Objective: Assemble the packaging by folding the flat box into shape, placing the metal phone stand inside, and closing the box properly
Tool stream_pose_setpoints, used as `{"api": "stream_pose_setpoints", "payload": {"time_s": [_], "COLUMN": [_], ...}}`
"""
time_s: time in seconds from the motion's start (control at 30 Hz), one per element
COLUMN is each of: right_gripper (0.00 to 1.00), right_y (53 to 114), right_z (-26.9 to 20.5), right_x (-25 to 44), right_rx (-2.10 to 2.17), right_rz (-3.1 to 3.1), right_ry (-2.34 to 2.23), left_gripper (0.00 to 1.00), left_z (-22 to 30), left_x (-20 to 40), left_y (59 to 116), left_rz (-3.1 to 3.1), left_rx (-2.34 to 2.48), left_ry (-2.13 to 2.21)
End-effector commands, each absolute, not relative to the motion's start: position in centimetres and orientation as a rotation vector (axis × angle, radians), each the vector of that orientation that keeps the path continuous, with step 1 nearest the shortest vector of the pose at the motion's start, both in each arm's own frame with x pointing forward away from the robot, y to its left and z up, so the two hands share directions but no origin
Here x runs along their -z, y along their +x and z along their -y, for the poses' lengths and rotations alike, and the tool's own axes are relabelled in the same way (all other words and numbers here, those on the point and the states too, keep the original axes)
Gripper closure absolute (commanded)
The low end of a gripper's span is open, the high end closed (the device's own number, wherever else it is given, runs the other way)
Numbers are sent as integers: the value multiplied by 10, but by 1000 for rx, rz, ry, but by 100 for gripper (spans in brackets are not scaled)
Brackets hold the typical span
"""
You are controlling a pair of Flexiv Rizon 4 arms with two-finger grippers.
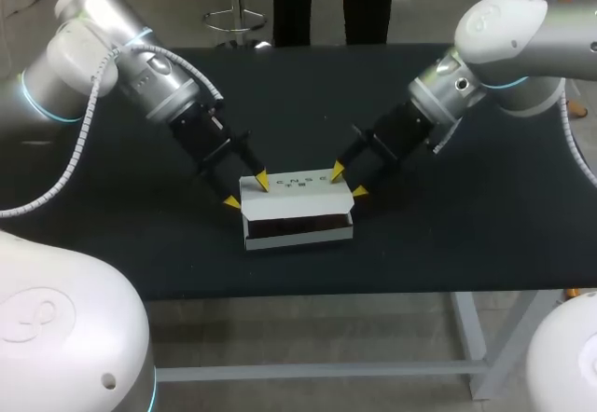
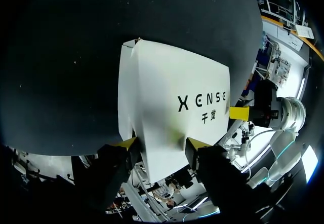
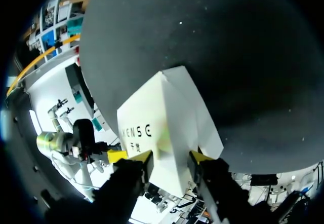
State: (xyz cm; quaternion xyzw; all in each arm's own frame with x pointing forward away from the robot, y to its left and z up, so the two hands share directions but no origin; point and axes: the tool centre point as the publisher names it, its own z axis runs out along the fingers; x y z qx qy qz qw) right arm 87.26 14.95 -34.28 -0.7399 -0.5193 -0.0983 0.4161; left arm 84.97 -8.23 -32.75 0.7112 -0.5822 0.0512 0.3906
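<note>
The white box (image 1: 297,198) is sitting near the middle of the black table (image 1: 466,235), a little toward its near edge, with a dark opening showing along its front under the printed top panel. The left end effector (image 1: 246,192) is pinching the box's left end between its yellow-tipped fingers. The right end effector (image 1: 349,183) is pinching the right end the same way.

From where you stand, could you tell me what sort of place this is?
Probably a robotics lab bench: a left arm and a right arm lean over a black table, their jaws on one white box.
</note>
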Motion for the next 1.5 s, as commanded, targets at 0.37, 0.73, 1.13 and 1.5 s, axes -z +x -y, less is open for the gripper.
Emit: {"api": "stream_pose_setpoints", "payload": {"time_s": [0.37,0.73,1.13,1.5], "right_gripper": [50,51,51,51], "right_y": [878,881,883,887], "right_z": [-155,-156,-155,-155], "right_x": [340,338,335,334], "right_rx": [221,204,185,167], "right_rz": [1294,1287,1283,1280], "right_ry": [-1841,-1831,-1816,-1806], "left_gripper": [39,41,40,41], "left_z": [89,89,89,88], "left_x": [323,321,320,318], "left_y": [860,863,867,870], "left_rz": [1461,1446,1437,1421], "left_rx": [-91,-79,-63,-52], "left_ry": [1808,1808,1811,1807]}}
